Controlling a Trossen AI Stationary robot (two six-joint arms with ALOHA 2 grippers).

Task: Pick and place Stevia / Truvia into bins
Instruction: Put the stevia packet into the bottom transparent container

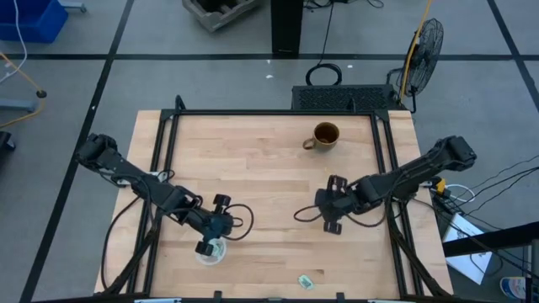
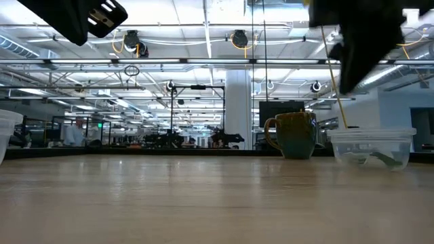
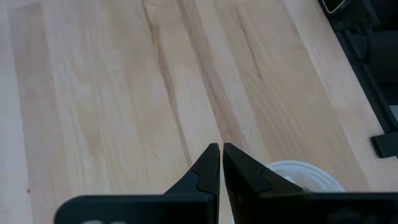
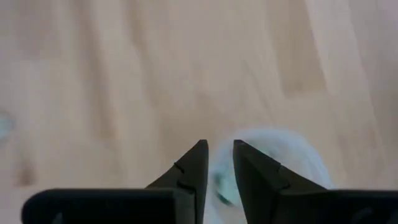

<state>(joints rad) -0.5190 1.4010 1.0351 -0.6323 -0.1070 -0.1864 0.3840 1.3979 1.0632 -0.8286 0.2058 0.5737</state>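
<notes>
One pale green and white packet (image 1: 306, 281) lies flat on the table by the near edge. A clear cup (image 2: 371, 148) stands on its base on the right, with a green packet (image 2: 376, 158) lying inside. My right gripper (image 4: 219, 149) hovers over this cup (image 4: 273, 155), fingers a narrow gap apart; something pale green (image 4: 219, 185) shows through the gap. The second clear cup (image 1: 210, 253) stands on the left. My left gripper (image 3: 221, 152) hangs just above and beside its rim (image 3: 301, 173), shut and holding nothing.
A brown mug (image 1: 325, 135) with a handle stands toward the far edge, also in the low view (image 2: 293, 134). Bare wood lies between the two arms and across the table's middle. A black frame (image 1: 269, 112) runs along the table's edges.
</notes>
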